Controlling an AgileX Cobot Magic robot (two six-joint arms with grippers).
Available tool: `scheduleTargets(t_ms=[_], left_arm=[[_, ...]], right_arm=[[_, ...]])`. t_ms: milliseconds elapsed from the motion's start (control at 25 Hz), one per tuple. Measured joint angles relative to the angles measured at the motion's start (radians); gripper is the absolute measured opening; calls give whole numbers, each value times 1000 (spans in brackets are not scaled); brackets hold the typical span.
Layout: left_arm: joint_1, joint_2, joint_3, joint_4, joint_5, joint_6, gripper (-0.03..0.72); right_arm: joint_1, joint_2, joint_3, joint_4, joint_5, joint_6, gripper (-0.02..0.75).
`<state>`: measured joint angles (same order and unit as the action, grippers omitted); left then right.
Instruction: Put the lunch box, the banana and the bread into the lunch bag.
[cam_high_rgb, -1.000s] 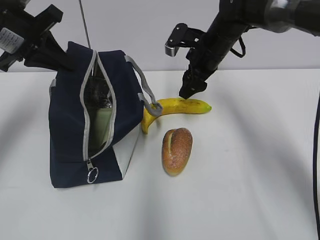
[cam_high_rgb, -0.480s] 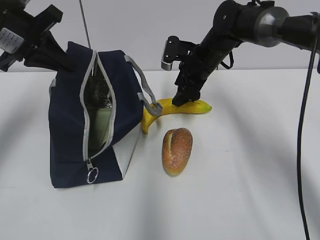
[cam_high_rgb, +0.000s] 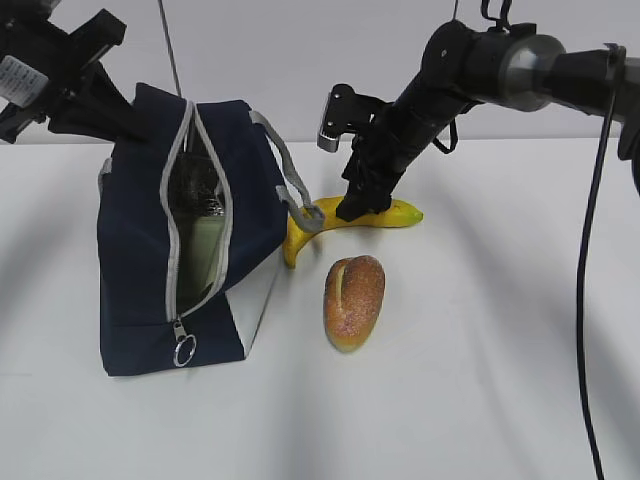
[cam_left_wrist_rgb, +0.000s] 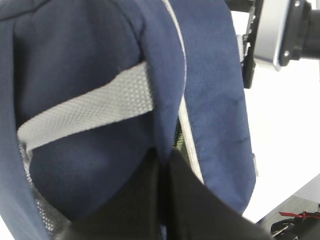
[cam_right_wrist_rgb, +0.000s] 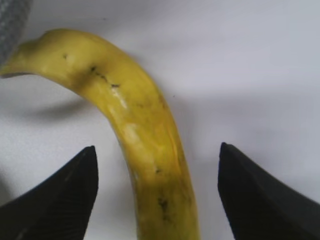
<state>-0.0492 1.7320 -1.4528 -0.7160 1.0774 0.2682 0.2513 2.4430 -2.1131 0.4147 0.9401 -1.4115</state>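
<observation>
The navy lunch bag (cam_high_rgb: 135, 240) stands at the left with its zipper open; the lunch box (cam_high_rgb: 203, 240) shows inside through the opening. My left gripper (cam_left_wrist_rgb: 164, 165) is shut on the bag's top edge fabric (cam_left_wrist_rgb: 165, 90) and holds it up. The yellow banana (cam_high_rgb: 400, 213) lies on the table behind the bread (cam_high_rgb: 354, 301), its stem end by the bag's grey handle (cam_high_rgb: 300, 195). My right gripper (cam_high_rgb: 352, 207) is open and down at the banana; in the right wrist view the banana (cam_right_wrist_rgb: 150, 150) lies between its two fingers (cam_right_wrist_rgb: 65, 195), untouched.
The zipper's ring pull (cam_high_rgb: 185, 350) hangs at the bag's lower front. The white table (cam_high_rgb: 480, 380) stretches to the right and front of the bread. A thin rod (cam_high_rgb: 168, 45) rises behind the bag.
My right gripper has moved down and to the left, from above the banana's right part to straddling its middle. The left gripper and bag have not moved.
</observation>
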Motion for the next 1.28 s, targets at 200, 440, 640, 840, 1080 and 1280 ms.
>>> scheduleTargets(t_ms=[200,440,640,840,1080,1280], left_arm=[[0,0,0,0,0,0,0],[0,0,0,0,0,1,0],[0,0,0,0,0,1,0],[0,0,0,0,0,1,0],[0,0,0,0,0,1,0],[0,0,0,0,0,1,0]], right_arm=[[0,30,0,12,-4,-4,553],[0,32,0,32,-34,-6,553],[0,49,0,36,-36,-7,553],[0,52,0,55,-36,-8,510],[0,73,0,65,-36,-8,403],[0,73,0,65,-31,-10,291]])
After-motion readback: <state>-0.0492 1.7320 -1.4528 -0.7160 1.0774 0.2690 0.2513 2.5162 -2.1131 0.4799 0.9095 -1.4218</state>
